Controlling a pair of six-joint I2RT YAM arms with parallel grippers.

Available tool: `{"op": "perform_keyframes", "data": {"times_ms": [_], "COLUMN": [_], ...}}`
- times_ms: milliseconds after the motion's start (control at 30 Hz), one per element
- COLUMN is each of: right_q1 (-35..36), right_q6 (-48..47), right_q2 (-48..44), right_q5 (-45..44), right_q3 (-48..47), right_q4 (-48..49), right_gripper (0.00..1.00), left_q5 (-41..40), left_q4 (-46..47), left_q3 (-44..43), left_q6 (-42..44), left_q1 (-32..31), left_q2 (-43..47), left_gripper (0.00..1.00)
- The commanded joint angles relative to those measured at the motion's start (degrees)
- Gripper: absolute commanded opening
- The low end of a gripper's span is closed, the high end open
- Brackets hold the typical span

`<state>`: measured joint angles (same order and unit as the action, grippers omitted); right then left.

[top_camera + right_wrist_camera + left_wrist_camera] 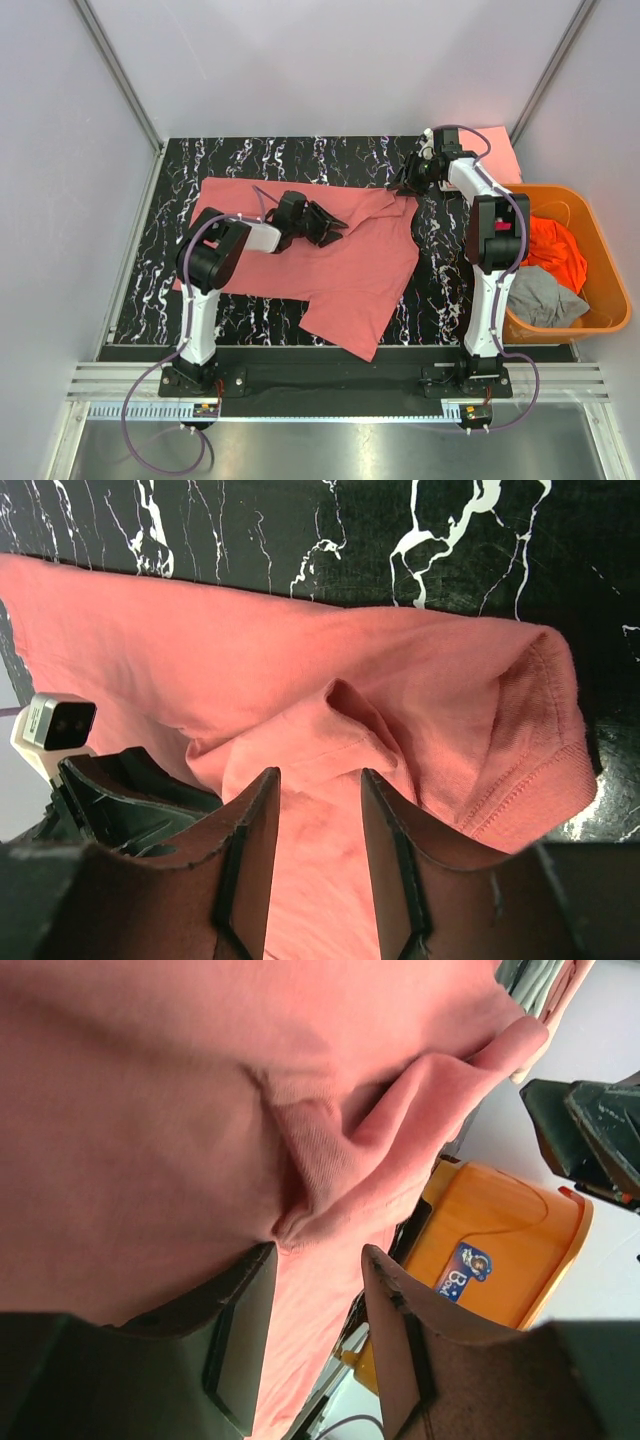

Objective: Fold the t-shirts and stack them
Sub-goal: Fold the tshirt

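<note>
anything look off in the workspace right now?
The salmon-pink shirt lies skewed and rumpled. Its lower corner hangs past the near edge of the table, and the cloth is puckered into a ridge just ahead of the open right gripper. Nothing looks torn or spilled.

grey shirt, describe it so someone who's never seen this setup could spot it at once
Find the orange plastic basket on the right, beside the right arm. Two crumpled shirts lie inside. The grey t-shirt is the one nearer the arm bases, the only grey cloth, next to a bright orange t-shirt.
</note>
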<state>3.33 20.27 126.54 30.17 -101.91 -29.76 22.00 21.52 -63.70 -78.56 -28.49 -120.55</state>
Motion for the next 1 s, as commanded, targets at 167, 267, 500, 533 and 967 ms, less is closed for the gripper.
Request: {"op": "perform_keyframes", "data": {"times_ms": [167,267,500,533,967], "right_q1": [-0.3,-0.5,-0.6,-0.6,-1.0], "right_q6": [-2.8,-3.5,-3.7,-3.6,-3.1], "right_q2": [1.0,1.9,4.0,4.1,5.1], "right_q5": [1.9,1.6,2.0,1.8,1.9], "right_q3": [-0.5,-0.5,-2.2,-2.3,-4.0], "right_q4": [-0.5,-1.0,-1.5,-1.4,-2.0], "right_gripper": [0.49,0.49,0.46,0.45,0.46], "left_q5": [-2.3,-2.7,-2.8,-2.8,-2.2], "left_q4": [1.0,0.1,-2.0,-2.6,-6.0], "left_q3": [-3.9,-3.8,-4.8,-4.9,-7.7], "left_q6": [-1.2,-1.2,0.2,0.5,2.2], "left_q1": [-0.8,-0.9,-0.9,-0.9,-0.9], "left_q2": [-2.0,-1.8,-1.4,-1.3,-1.3], "left_gripper": [0.41,0.38,0.27,0.26,0.08]}}
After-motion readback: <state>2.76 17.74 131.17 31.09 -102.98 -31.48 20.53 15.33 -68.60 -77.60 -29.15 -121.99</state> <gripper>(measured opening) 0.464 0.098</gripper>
